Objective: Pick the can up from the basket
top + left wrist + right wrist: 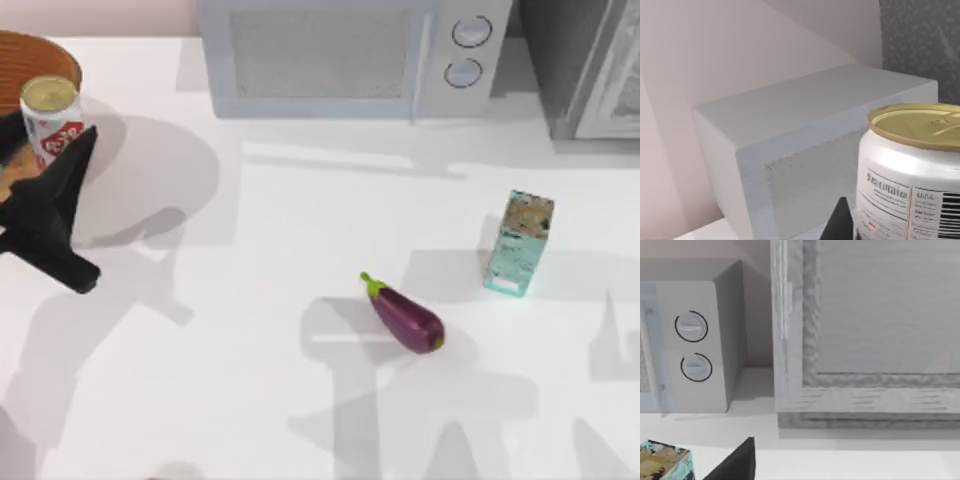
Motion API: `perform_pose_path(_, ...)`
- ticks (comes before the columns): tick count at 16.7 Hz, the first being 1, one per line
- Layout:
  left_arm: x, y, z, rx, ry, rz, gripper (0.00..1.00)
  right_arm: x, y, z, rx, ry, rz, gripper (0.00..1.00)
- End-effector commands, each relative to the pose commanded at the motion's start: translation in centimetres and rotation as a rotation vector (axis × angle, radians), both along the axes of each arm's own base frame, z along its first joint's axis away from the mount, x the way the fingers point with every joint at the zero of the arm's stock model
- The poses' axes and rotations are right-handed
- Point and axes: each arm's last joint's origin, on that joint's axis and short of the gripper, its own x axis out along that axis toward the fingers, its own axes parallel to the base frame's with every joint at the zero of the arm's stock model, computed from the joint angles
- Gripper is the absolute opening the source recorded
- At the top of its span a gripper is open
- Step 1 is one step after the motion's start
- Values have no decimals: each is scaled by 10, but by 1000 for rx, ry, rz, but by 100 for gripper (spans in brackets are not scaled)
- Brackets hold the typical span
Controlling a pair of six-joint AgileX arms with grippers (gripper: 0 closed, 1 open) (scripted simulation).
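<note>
While the left gripper (62, 150) clasps the can (52, 120), the can sits upright just above the basket (40, 55), at the basket's right rim. Right of the basket stands the microwave (350, 55); the eggplant (405, 315) and carton (518, 243) lie farther right.

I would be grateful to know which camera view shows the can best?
The left wrist view: the can is close, showing its gold top and printed label. The top view shows the can smaller, by the left tool. The right wrist view faces the large grey cabinet.
</note>
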Motion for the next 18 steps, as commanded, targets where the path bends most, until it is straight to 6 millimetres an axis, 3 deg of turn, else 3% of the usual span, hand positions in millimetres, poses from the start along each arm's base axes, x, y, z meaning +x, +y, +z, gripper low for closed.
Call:
perform_pose_path(3, 23, -9, 9, 14, -32, -119, 0, 0, 0, 0, 0, 0, 0, 100)
perform_pose_path(8, 63, -21, 6, 35, -48, -287, 0, 0, 0, 0, 0, 0, 0, 100)
perform_pose_path(18, 133, -41, -38, 49, -47, -603, 0, 0, 0, 0, 0, 0, 0, 100)
